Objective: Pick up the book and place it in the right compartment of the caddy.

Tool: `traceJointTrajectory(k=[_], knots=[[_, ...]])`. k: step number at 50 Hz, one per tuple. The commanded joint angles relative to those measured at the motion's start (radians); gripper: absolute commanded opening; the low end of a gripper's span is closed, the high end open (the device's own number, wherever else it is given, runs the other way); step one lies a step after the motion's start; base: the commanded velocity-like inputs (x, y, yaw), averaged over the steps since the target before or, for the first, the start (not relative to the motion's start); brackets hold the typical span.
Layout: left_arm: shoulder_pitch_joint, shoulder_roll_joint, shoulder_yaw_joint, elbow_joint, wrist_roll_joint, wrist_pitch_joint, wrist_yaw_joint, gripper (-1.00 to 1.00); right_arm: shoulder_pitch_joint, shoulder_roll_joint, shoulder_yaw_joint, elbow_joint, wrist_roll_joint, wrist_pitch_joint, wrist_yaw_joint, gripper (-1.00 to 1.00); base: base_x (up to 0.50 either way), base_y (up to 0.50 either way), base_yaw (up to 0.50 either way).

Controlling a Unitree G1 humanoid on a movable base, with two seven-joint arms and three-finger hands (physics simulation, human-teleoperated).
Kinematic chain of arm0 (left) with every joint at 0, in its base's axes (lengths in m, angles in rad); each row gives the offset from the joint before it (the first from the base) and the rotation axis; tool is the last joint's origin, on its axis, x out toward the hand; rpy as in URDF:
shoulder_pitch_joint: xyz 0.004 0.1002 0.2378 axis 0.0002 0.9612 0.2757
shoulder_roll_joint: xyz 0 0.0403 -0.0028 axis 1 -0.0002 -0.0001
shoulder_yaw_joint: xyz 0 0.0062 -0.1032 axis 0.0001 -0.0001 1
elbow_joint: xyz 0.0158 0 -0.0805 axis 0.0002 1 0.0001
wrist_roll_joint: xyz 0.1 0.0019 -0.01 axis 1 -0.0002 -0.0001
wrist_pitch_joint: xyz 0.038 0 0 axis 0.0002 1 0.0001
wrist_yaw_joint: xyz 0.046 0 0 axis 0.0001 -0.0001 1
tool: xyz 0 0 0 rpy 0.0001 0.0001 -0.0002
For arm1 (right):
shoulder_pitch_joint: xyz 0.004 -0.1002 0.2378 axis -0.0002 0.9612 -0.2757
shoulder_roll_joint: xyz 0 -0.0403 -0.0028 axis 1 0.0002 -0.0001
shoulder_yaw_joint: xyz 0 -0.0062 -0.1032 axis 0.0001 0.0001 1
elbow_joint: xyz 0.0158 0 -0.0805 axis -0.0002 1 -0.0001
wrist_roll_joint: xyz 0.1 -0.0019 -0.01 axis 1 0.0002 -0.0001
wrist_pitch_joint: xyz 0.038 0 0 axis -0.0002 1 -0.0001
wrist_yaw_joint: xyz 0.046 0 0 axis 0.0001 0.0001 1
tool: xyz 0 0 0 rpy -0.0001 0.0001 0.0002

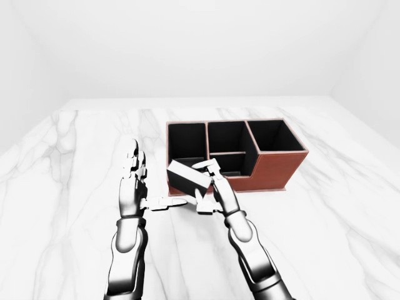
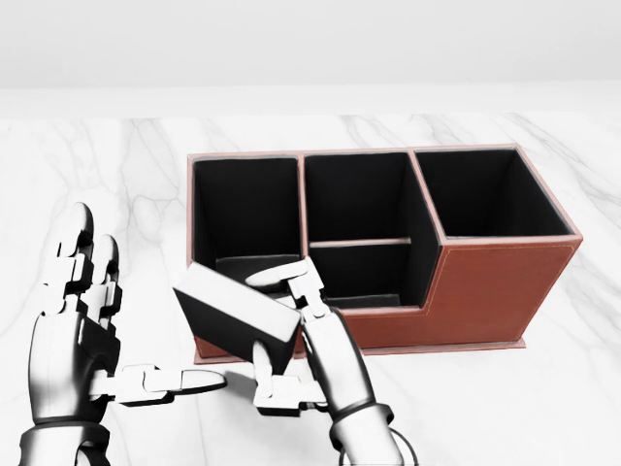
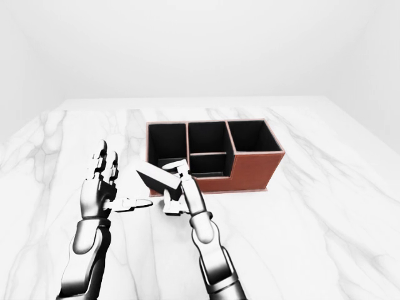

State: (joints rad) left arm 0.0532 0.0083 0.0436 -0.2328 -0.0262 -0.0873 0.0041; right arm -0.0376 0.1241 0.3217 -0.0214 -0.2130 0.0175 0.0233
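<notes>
Right hand (image 2: 291,335) gripping book (image 2: 236,318), fingers over top edge, thumb underneath; book lifted off marble table (image 2: 543,408), hovering at near-left corner of caddy (image 2: 485,291). Left hand (image 2: 82,330) open, touching nothing. Transport step: keeping pinch firm, carrying over caddy's left side, clearing rim before lowering into near-left compartment. Book tilting, long axis running far-left to near-right

One book (image 2: 236,316), one caddy (image 2: 485,291) with four compartments, two robot hands, left hand (image 2: 73,330) and right hand (image 2: 301,335) beside the caddy, one marble table (image 1: 337,237)
</notes>
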Motion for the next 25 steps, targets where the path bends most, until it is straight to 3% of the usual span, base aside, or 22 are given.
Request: traceJointTrajectory(k=[1,2,3,4,25], knots=[[0.001,-0.001,-0.001,0.012,-0.018,0.000,-0.013,1.00,-0.031,-0.003,-0.026,-0.116,0.067,0.070,0.000,-1.00,0.00,0.00,0.00],[0.001,-0.001,-0.001,0.014,-0.019,0.000,-0.014,1.00,-0.031,-0.008,-0.030,-0.062,0.066,0.008,-0.005,-1.00,0.00,0.00,0.00],[0.002,-0.001,-0.001,0.013,-0.019,0.000,-0.014,1.00,-0.033,-0.007,-0.032,-0.071,0.064,0.015,-0.003,-1.00,0.00,0.00,0.00],[0.002,-0.001,-0.002,0.008,-0.018,0.000,-0.013,1.00,-0.041,-0.003,-0.032,-0.132,0.061,0.070,0.005,-1.00,0.00,0.00,0.00],[0.001,-0.001,-0.003,0.017,-0.015,0.000,-0.014,1.00,-0.194,-0.018,-0.115,-0.390,0.052,0.070,0.066,-1.00,0.00,0.00,0.00]])
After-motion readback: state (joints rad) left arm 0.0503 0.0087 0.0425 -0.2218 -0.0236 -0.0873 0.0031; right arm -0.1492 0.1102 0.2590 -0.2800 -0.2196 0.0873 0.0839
